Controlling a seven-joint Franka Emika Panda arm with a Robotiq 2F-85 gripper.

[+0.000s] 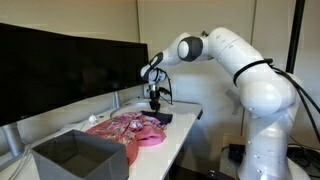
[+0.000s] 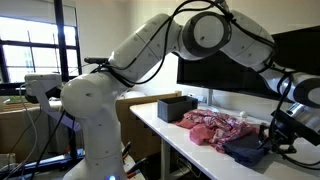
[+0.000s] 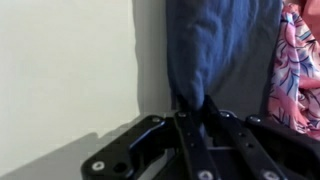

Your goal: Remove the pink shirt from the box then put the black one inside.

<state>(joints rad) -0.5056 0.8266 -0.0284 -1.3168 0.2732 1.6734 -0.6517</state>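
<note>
The pink shirt lies crumpled on the white table, outside the dark grey box, which stands open at one end of the table. The black shirt lies beside the pink one at the table's other end. My gripper reaches down onto it. In the wrist view the gripper is shut, pinching a fold of the black shirt, with the pink shirt at the right edge.
A dark monitor stands along the back of the white table. The arm's white base stands close beside the table.
</note>
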